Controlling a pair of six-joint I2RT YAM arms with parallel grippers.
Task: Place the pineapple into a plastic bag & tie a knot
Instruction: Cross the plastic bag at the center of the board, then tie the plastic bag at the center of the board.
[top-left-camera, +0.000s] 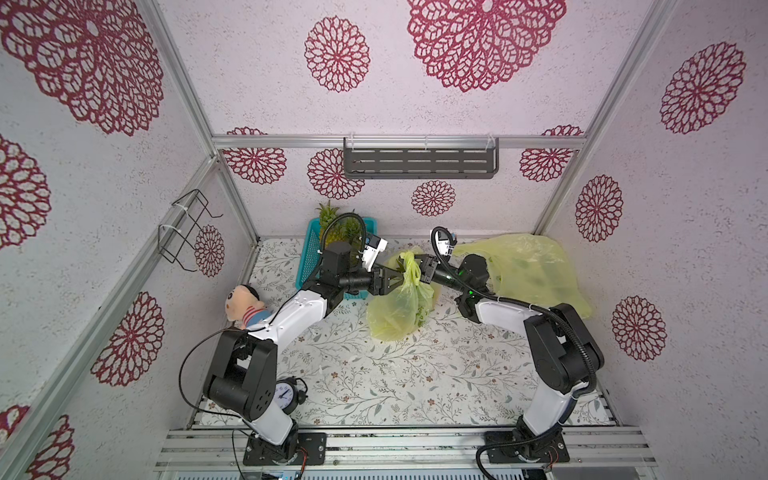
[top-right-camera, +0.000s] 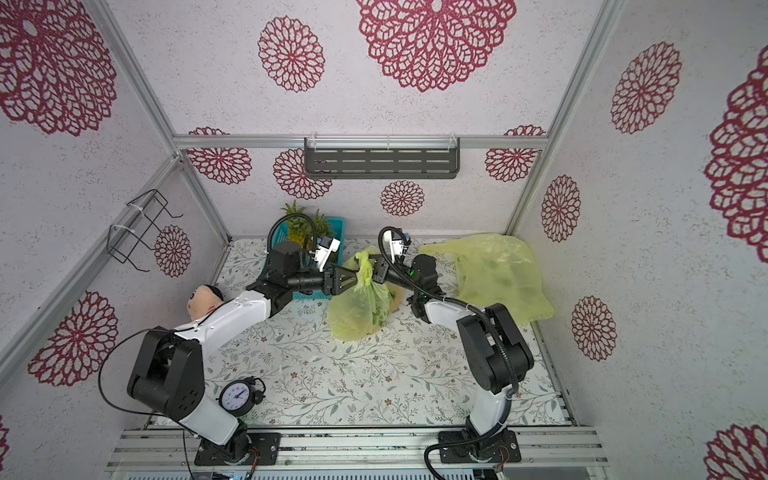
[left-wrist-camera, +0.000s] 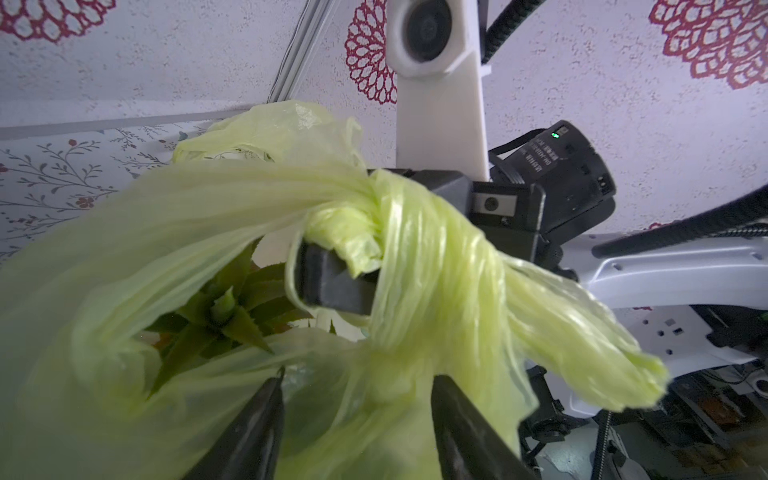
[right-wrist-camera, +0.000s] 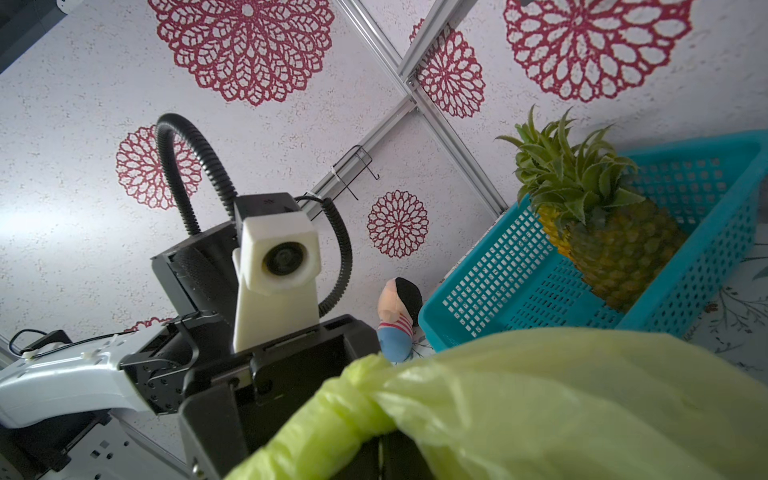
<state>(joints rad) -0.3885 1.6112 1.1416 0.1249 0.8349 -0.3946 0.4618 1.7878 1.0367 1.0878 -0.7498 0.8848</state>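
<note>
Pineapple with green crown (left-wrist-camera: 224, 311) sits inside the thin yellow-green plastic bag (top-left-camera: 395, 311), mid-knot: right hand (top-left-camera: 419, 274) pinches its twisted neck (left-wrist-camera: 415, 257), left hand (left-wrist-camera: 359, 374) gapes empty; next, I'd guess, grab a tail.

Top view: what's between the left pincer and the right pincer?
The twisted neck of the plastic bag stands between the left pincer and right pincer in both top views; the left wrist view shows the pineapple inside it.

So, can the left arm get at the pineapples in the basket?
Probably yes: the left gripper is open, not clamping the bag, with uncovered pineapples in the basket by its wrist.
</note>
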